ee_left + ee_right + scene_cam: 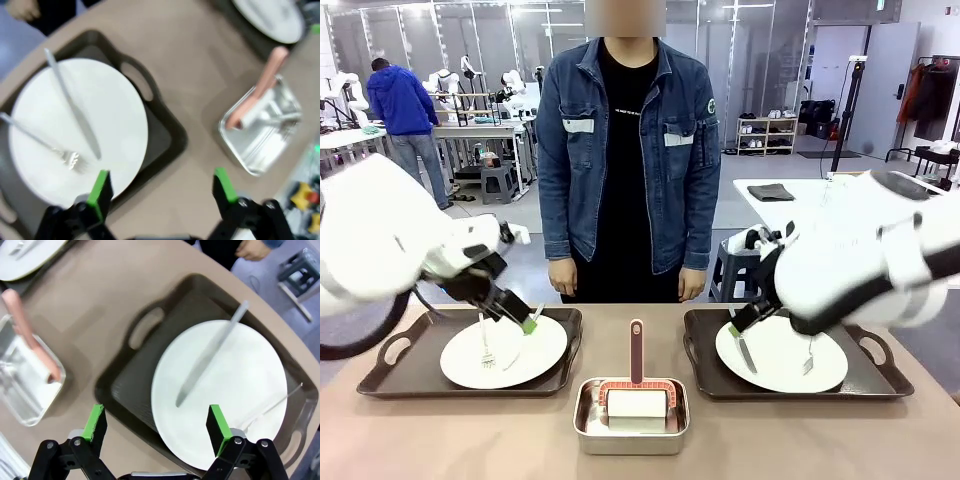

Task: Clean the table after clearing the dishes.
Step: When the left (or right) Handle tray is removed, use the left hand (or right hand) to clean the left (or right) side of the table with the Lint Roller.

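Two white plates with a knife and fork each lie on dark brown trays on the beige table (440, 440). The left plate (503, 352) sits on the left tray (395, 372), the right plate (782, 356) on the right tray (880, 372). My left gripper (530, 322) hovers open over the left plate's far right rim. In its wrist view the left gripper (161, 187) spans the plate (75, 130) edge and tray (167, 132). Above the right plate's left rim, my right gripper (735, 328) is open too. In the right wrist view, that gripper (156, 422) straddles plate (225, 390) and tray (125, 385).
A small steel pan (630, 418) holding a pink-handled roller stands at the table's front middle, between the trays. A person in a denim jacket (628, 150) stands at the far edge, hands down. A white side table (790, 192) is behind on the right.
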{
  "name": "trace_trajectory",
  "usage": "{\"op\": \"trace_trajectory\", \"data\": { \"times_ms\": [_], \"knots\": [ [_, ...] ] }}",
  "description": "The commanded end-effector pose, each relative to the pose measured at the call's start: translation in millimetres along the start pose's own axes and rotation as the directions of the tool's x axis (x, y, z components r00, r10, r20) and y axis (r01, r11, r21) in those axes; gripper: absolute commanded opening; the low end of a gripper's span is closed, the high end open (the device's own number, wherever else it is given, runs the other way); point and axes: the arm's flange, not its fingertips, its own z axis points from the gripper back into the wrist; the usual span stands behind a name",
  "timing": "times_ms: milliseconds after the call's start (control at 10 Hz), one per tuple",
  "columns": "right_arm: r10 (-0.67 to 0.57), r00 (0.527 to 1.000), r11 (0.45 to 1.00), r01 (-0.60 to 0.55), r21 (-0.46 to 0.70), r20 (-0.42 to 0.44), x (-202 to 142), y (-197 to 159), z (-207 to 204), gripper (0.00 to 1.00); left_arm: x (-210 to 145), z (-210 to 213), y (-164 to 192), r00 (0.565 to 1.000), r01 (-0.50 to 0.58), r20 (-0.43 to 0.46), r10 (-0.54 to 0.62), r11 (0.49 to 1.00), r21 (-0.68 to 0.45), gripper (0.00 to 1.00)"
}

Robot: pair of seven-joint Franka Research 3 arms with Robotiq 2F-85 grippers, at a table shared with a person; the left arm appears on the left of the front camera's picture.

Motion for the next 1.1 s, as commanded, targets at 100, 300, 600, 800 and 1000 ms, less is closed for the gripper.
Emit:
{"op": "trace_trajectory", "data": {
  "times_ms": [100, 300, 600, 800, 1000],
  "knots": [
    [-0.104, 0.992, 0.905, 0.066, 0.420, 0.069, 3.5, -66.4, 47.4, 1.00, -10.7, 63.8, 50.8, 0.998, 0.028, 0.059, -0.006, 0.926, -0.377, 1.00],
    [-0.239, 0.962, 0.785, 0.109, 0.609, 0.135, -22.5, -105.9, 70.7, 1.00, -46.5, 106.4, 86.8, 0.971, 0.032, 0.214, 0.112, 0.819, -0.574, 1.00],
    [-0.505, 0.853, 0.633, 0.258, 0.730, 0.136, -107.0, -175.1, 104.8, 1.00, -136.6, 161.0, 146.3, 0.833, -0.180, 0.294, 0.469, 0.732, -0.657, 1.00],
    [-0.654, 0.748, 0.570, 0.387, 0.724, 0.115, -169.1, -221.3, 122.6, 1.00, -200.4, 191.6, 184.7, 0.724, -0.306, 0.304, 0.619, 0.683, -0.663, 1.00],
    [-0.788, 0.607, 0.484, 0.501, 0.717, 0.108, -231.6, -259.7, 139.1, 1.00, -259.6, 213.7, 215.0, 0.576, -0.422, 0.305, 0.758, 0.596, -0.683, 1.00]
  ]
}}
